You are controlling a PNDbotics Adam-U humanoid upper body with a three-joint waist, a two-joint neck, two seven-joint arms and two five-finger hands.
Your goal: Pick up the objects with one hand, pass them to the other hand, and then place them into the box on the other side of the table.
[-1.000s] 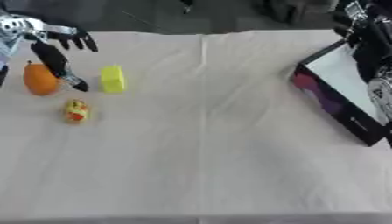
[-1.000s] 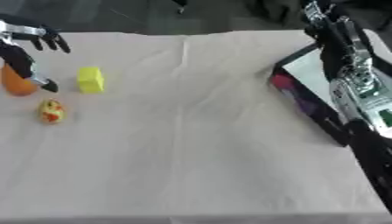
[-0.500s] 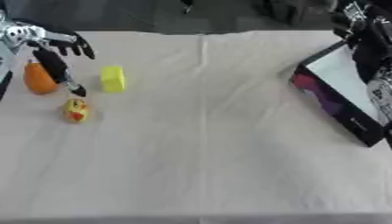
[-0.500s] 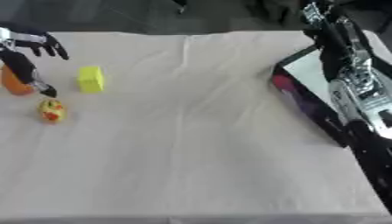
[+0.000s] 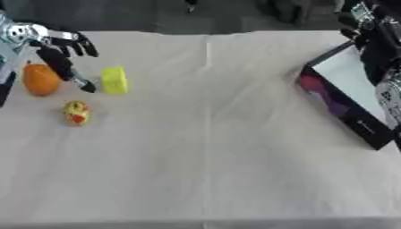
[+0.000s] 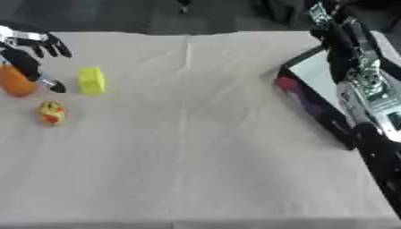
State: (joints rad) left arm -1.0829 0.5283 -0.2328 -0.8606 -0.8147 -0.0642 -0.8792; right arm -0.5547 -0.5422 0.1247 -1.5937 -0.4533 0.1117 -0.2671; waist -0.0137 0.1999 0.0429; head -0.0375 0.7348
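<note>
An orange fruit (image 5: 40, 79) lies at the table's far left, with a yellow block (image 5: 114, 80) to its right. A small yellow and red object (image 5: 76, 112) sits nearer to me. My left hand (image 5: 50, 48) hovers open just above and beside the orange fruit. Its fingers spread towards the block, and its thumb points down between fruit and block. It holds nothing. The dark box (image 5: 338, 106), white inside, stands at the right edge. My right arm (image 6: 362, 78) stretches over the box, and its hand is a dark blur near the top right corner.
A white cloth (image 5: 211, 147) covers the table, with a crease running down its middle. Dark shapes line the far edge beyond the cloth.
My left hand has edged slightly to the right beside the orange fruit, fingers still spread. The objects, the box and the right arm have not moved.
</note>
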